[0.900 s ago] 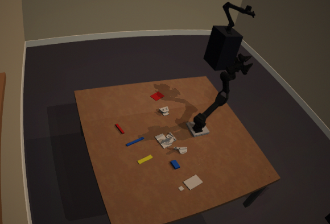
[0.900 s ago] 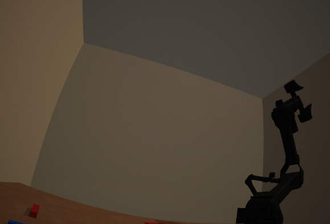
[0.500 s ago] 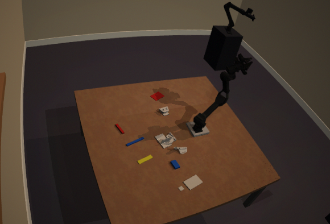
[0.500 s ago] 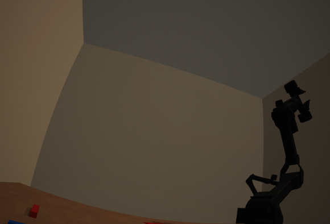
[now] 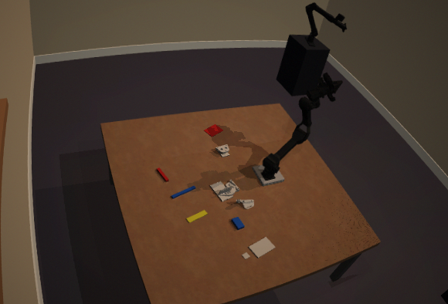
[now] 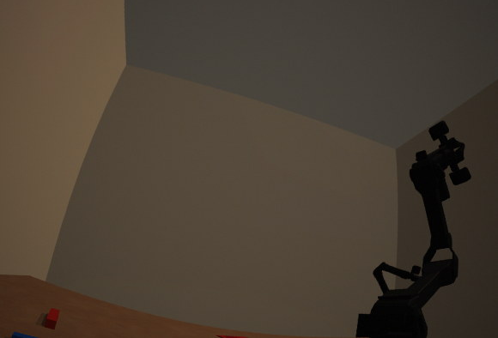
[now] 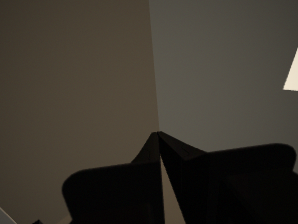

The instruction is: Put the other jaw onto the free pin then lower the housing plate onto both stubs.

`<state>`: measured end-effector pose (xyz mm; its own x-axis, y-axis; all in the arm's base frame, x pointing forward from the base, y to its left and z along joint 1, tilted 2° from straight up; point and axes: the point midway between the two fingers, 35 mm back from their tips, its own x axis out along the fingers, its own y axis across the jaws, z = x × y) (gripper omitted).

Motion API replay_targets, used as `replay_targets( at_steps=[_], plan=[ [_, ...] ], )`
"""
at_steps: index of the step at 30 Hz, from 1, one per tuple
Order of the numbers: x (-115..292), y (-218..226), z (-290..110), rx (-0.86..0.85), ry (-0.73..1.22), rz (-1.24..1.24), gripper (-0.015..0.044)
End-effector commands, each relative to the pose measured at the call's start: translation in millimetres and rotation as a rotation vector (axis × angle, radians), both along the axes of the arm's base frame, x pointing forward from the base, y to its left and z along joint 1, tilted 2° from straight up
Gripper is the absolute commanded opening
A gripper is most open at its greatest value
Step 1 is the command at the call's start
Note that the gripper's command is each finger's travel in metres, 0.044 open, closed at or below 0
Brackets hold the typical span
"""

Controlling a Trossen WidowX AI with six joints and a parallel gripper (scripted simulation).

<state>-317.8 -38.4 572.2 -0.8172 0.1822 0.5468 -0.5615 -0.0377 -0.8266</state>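
Observation:
My gripper (image 5: 341, 82) (image 7: 156, 136) is shut and empty, its fingertips touching. It is raised high above the right side of the table, pointing away from the parts. In the top view, a white base plate (image 5: 217, 187) lies left of the arm's base, with a grey-white jaw (image 5: 232, 187) on it. A second white jaw (image 5: 248, 203) lies on the table, just off the plate's near right side. A small white plate with two dark holes (image 5: 222, 148), seemingly the housing plate, is farther back. The pins and teeth are too small to make out.
A red bar (image 5: 162, 174) (image 6: 52, 317), blue bar (image 5: 183, 192) and yellow bar (image 5: 197, 216) lie left. A blue block (image 5: 238, 223) and a white slab (image 5: 262, 247) lie nearer. A red square (image 5: 213, 130) lies at the back. A dark box (image 5: 301, 64) stands behind the arm.

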Motion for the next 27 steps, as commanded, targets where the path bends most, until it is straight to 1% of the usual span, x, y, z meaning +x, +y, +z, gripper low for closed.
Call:
replay_targets(
  at_steps=[1,3,6,20,27],
  plan=[
    [0,0,0,0.0,0.0,0.0,0.0],
    [0,0,0,0.0,0.0,0.0,0.0],
    [5,1,4,0.011,0.017,-0.009,0.0079],
    [55,14,43,0.101,0.174,-0.105,0.044],
    [81,21,59,0.139,0.249,-0.163,0.044]
  ],
)
